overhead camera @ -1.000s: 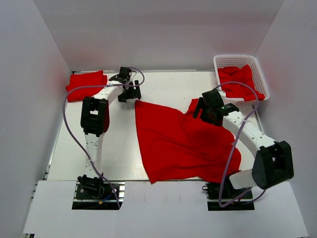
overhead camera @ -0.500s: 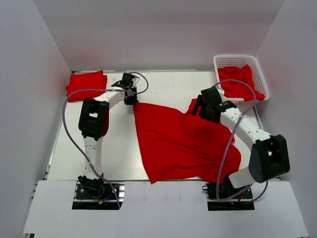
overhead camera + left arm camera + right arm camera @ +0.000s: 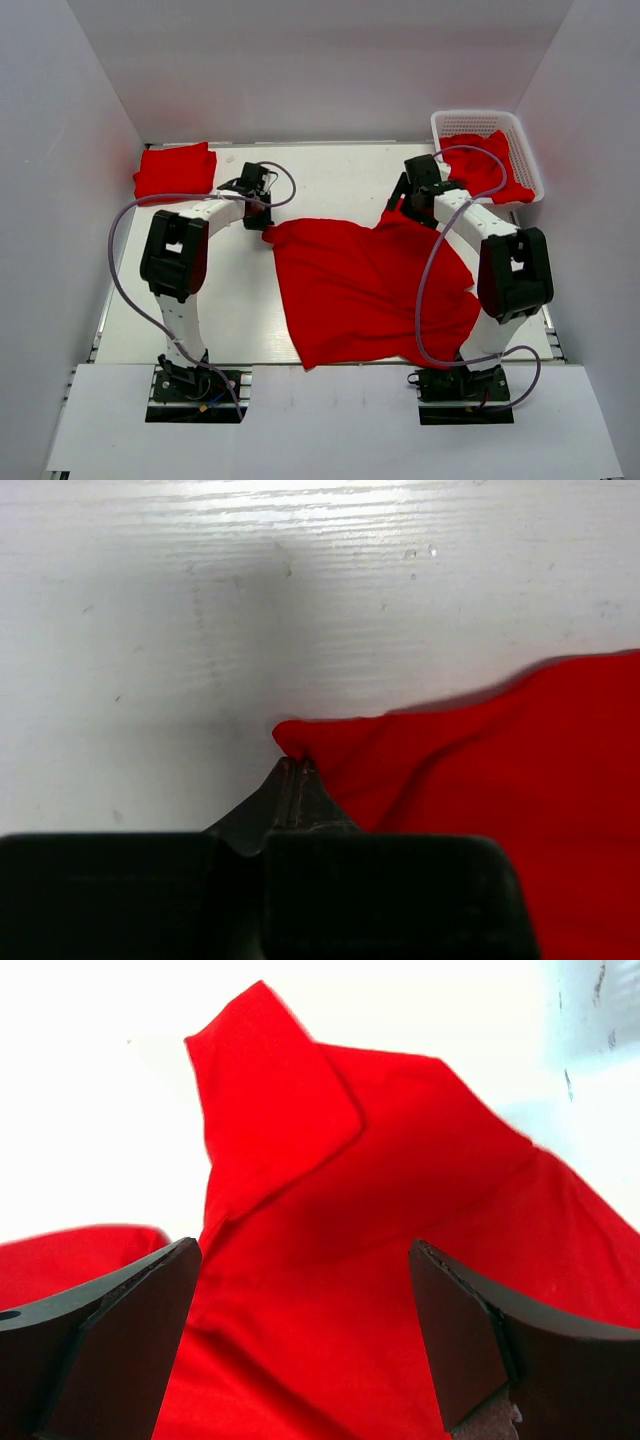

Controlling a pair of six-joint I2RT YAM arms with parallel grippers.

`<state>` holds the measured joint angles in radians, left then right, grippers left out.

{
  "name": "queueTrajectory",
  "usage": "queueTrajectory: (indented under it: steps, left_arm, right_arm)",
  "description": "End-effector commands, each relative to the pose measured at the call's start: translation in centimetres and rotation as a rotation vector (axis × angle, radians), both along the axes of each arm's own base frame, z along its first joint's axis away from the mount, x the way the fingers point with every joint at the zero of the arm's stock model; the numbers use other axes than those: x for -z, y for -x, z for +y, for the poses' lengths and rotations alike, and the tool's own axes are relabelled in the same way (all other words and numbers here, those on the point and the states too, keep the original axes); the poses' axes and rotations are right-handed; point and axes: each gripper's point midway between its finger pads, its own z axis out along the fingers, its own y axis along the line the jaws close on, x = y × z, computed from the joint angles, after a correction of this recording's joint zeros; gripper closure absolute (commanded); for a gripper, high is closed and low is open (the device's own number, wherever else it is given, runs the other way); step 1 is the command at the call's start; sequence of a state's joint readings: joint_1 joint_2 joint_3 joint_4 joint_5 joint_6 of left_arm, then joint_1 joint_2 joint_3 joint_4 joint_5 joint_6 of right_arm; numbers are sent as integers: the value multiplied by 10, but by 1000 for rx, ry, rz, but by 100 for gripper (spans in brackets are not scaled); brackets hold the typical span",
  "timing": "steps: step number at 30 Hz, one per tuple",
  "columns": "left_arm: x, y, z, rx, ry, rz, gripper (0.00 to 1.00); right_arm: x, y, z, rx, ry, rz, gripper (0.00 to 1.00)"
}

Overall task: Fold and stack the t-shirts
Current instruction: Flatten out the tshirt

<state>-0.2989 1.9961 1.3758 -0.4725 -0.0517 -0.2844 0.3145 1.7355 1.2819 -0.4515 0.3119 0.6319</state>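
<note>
A red shirt (image 3: 370, 285) lies spread and rumpled across the middle of the table (image 3: 330, 175), reaching down to the table's near edge. The left jaws are shut tight on its far left corner. In the left wrist view a small peak of red cloth is pinched between the tips, with bare white table beyond it. The right jaws stand wide open and hold nothing. They hover over the far right part of the same shirt, where a sleeve points toward the far side, and in the right wrist view red cloth fills the gap between the two fingers. A folded shirt (image 3: 175, 170) sits at the far left corner of the table, well apart from the spread one. A third shirt (image 3: 480, 165) lies crumpled in a white basket (image 3: 520, 135) at the far right corner, partly draped over its near rim.
</note>
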Motion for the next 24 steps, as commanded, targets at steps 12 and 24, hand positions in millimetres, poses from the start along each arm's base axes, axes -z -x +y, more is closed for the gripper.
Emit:
queueTrajectory:
  steps: [12, 24]
  left_arm:
    - [-50, 2, 14, -38, -35, -115, 100]
    - [-50, 5, 18, -55, -51, -101, 100]
  right_arm:
    - [13, -53, 1, -64, -148, -48, 13]
    - [39, -46, 2, -174, -229, 2, 13]
